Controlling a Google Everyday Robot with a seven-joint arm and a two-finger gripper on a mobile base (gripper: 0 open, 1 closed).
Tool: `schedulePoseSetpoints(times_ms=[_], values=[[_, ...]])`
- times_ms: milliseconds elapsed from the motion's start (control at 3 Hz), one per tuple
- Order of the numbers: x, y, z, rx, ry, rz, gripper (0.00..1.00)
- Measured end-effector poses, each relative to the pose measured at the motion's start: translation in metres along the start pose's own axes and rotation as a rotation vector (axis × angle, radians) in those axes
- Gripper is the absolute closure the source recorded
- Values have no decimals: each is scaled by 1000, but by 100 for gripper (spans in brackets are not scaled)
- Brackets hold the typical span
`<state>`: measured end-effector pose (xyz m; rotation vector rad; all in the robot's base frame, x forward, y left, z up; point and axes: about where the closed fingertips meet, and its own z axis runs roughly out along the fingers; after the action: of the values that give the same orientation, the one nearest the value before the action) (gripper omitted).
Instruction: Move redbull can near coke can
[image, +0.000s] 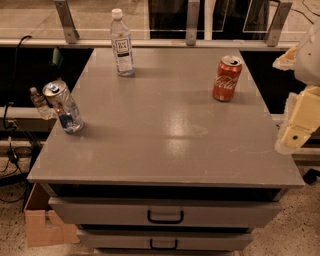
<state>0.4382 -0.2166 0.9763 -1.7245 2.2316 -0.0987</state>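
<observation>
The redbull can (63, 106) is a slim silver can with blue patches. It stands upright near the left edge of the grey cabinet top (160, 135). The coke can (227, 78) is red with white script and stands upright at the back right of the top. The two cans are far apart, across the width of the top. My gripper (296, 131) shows as cream-coloured parts at the right edge of the view, just past the cabinet's right edge. It is to the right of the coke can and nearer to me, far from the redbull can, and it touches neither can.
A clear water bottle (121, 44) with a white cap stands at the back left of the top. The cabinet has drawers with black handles (165, 217) in front. A cardboard box (41, 223) and cables lie on the floor at left. A metal rail (150, 42) runs behind.
</observation>
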Motion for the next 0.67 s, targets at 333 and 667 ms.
schedulePoseSetpoints(times_ms=[333, 667], values=[[-1, 0, 0, 3, -3, -2, 0], [-33, 1, 15, -30, -90, -43, 0]])
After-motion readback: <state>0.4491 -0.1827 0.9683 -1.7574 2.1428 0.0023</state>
